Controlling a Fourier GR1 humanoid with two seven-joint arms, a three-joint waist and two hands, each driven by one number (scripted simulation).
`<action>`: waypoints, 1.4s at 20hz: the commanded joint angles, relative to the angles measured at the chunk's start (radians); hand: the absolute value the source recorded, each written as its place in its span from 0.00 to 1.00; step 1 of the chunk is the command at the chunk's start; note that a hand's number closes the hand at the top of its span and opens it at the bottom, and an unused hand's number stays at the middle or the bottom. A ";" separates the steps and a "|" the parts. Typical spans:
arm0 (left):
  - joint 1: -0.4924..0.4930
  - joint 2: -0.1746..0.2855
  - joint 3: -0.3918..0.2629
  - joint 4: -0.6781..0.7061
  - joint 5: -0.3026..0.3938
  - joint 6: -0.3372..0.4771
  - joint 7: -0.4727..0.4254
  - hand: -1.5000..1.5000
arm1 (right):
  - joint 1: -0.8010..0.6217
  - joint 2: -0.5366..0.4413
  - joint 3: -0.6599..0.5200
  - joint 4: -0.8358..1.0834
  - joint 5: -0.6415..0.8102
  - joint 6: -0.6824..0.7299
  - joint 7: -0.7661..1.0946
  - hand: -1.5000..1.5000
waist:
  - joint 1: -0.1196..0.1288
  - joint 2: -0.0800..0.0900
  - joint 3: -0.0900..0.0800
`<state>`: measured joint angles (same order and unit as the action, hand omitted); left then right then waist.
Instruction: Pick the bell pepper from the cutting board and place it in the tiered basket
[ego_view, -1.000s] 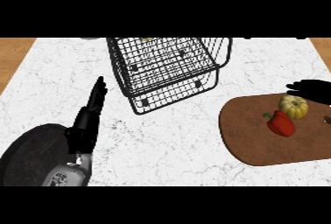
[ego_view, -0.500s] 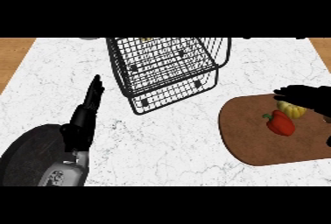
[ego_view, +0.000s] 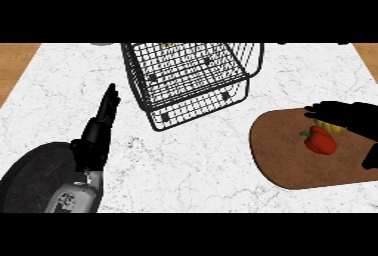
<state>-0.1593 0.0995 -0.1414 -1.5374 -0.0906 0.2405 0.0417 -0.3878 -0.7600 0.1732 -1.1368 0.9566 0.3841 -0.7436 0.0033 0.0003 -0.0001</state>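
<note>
Hovering beside the bell pepper (ego_view: 319, 141) — right hand (ego_view: 351, 116) nearer
It lies just robot-side of the fingers (ego_view: 319, 108) — spread apart, empty.

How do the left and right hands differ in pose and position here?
Left hand points away, fingers straight, over the counter left of the tiered basket; right hand lies sideways across the cutting board, partly hiding a yellow vegetable beside the bell pepper. Both are black.

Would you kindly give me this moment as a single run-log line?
right hand: open over cutting board, near bell pepper | bell pepper: on board, ungrasped | left hand: open, resting at left | tiered basket: no pepper
</note>
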 joint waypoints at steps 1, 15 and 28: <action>0.023 -0.035 -0.027 0.020 -0.028 0.003 -0.037 0.50 | -0.053 0.041 -0.003 0.075 0.039 0.040 -0.035 0.00 | 0.003 0.001 0.000; -0.036 -0.024 0.037 -0.003 -0.020 -0.043 0.053 0.50 | -0.038 0.108 -0.035 0.132 0.060 0.009 -0.074 0.00 | 0.001 0.001 0.000; -0.009 -0.037 0.030 -0.029 -0.049 -0.035 0.052 0.50 | 0.010 0.387 0.056 -0.032 0.232 -0.184 0.272 1.00 | -0.007 -0.010 -0.002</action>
<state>-0.1461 0.0669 -0.1016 -1.5497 -0.1252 0.1964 0.0406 -0.3863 -0.5354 0.1389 -1.0715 1.0996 0.1983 -0.7125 -0.0007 -0.0068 -0.0095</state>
